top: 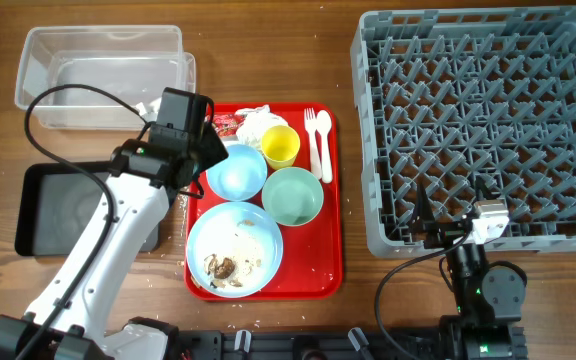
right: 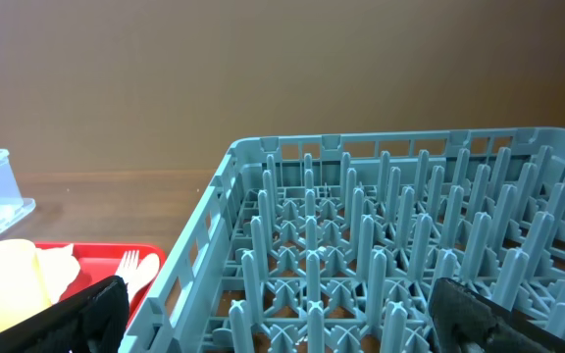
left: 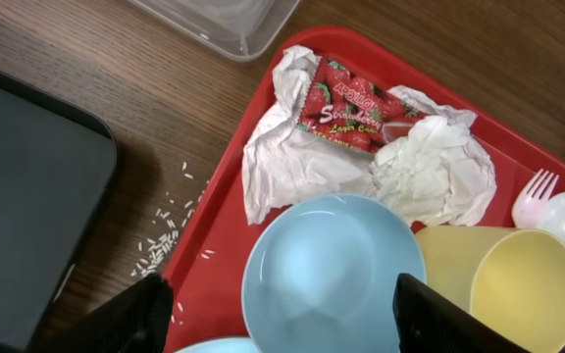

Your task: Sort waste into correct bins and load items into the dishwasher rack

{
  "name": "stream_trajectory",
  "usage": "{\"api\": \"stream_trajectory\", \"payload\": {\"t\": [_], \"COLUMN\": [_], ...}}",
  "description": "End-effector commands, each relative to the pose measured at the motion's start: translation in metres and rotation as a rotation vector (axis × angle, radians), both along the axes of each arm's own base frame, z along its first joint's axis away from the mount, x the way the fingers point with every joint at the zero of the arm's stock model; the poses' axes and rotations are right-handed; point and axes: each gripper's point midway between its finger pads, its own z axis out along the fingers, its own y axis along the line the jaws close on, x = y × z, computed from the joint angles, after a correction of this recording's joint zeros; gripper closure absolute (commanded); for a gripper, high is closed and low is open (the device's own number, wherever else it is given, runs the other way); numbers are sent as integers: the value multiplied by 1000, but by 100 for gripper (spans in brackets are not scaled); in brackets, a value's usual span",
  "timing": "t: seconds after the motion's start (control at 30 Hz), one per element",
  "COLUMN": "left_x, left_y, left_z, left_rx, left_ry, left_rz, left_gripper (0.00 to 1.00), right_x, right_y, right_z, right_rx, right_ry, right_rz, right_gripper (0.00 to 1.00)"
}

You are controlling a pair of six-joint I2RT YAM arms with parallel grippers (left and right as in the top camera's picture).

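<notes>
On the red serving tray (top: 320,272) lie a crumpled napkin (left: 430,167) and a red-and-white wrapper (left: 346,108). Beside them are a small blue bowl (left: 332,270), a yellow cup (left: 518,284), a mint bowl (top: 292,195), a fork (left: 533,196), a spoon (left: 562,211) and a blue plate (top: 234,250) with food bits. My left gripper (left: 282,314) hangs open above the small blue bowl, one finger on each side. My right gripper (right: 282,314) stands open at the near edge of the grey rack (top: 488,120), holding nothing.
A clear tub (top: 103,75) stands at the back left and a black tray (top: 53,205) lies left of the red tray. Rice crumbs (left: 165,240) are scattered on the wood between the black tray and the red tray.
</notes>
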Motion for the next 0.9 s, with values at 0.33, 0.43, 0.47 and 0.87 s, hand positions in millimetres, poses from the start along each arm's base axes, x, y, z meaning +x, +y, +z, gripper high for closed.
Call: {"api": "stream_trajectory", "payload": {"t": [0.33, 0.43, 0.47, 0.87], "left_x": [18, 17, 16, 12], "left_y": [-53, -66, -77, -109], "left_z": [7, -3, -9, -22], "left_rx": [-239, -243, -241, -164], "left_ry": [-41, -16, -5, -10], "left_rz": [-133, -167, -194, -277], "left_gripper": [28, 28, 28, 34], "right_x": [0, 0, 0, 0], "right_y": [-1, -1, -1, -1], "right_z": [0, 0, 0, 0], "right_rx": [14, 14, 14, 14], "right_ry": [-3, -3, -3, -3], "right_rz": [-9, -9, -9, -9], "right_gripper": [0, 0, 0, 0]}}
